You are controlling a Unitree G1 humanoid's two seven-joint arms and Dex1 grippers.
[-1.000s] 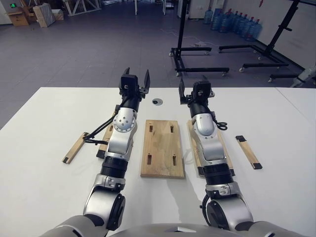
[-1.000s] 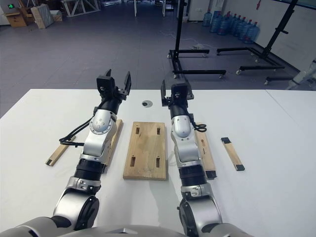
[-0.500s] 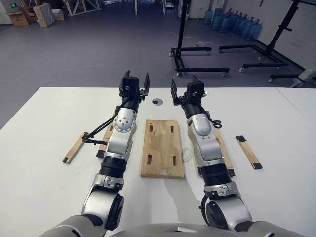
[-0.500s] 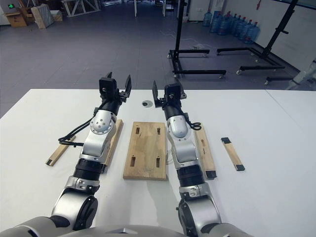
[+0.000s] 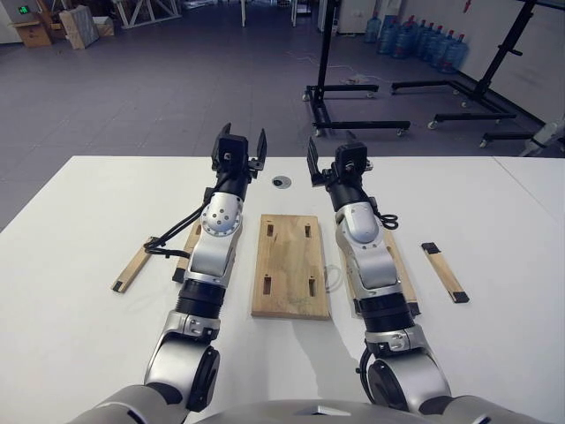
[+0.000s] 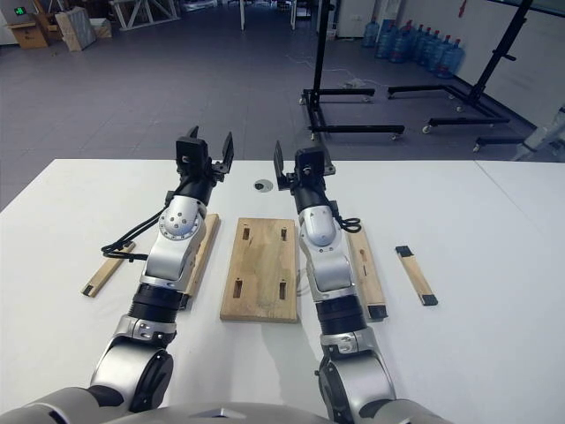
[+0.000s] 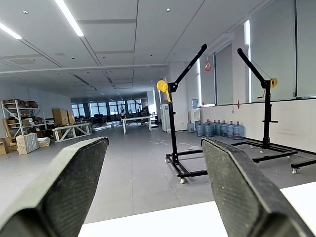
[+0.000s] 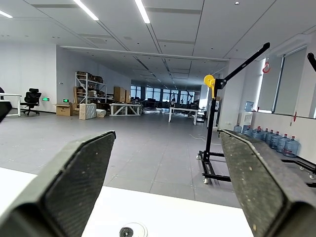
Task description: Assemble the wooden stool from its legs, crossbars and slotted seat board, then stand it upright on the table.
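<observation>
— How do the pincers stand?

— There are two, both spread wide and holding nothing. The left pincer (image 5: 244, 134) and the right pincer (image 5: 331, 150) hang side by side above the far part of the white tabletop (image 5: 79, 203). Their fingers point toward its far edge, which lies just beyond them. A round cable port (image 5: 282, 181) sits in the surface between them.

— And the wood?

— There is one seat board (image 5: 290, 265) with four slots. It lies flat between the two forearms, nearer the robot than either pincer and touching neither. Six other pieces show. The left strip (image 5: 135, 263) and the right strip (image 5: 444, 271) are narrow and lie out to the sides with bare surface around them. The two left planks (image 5: 189, 240) and the two right planks (image 5: 400, 269) are wider, each partly hidden under a forearm.
</observation>
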